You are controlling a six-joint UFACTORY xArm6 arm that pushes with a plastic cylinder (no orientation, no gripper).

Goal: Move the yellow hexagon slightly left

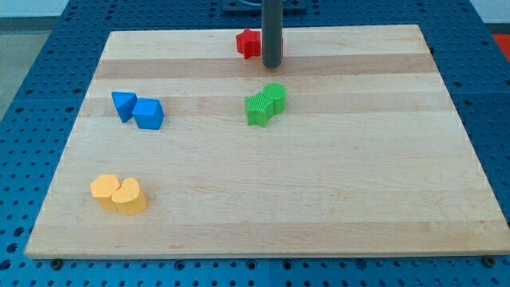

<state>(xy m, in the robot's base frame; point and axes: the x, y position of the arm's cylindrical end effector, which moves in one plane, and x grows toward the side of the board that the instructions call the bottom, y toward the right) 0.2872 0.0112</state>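
The yellow hexagon lies near the board's bottom left corner. A yellow heart-like block touches its right side. My tip is at the view's top centre, far up and to the right of the yellow blocks. It stands right beside a red block, which the rod partly hides.
A blue triangle and a blue cube touch each other at the left. Two green blocks touch each other just below my tip. The wooden board ends close to the yellow hexagon's left.
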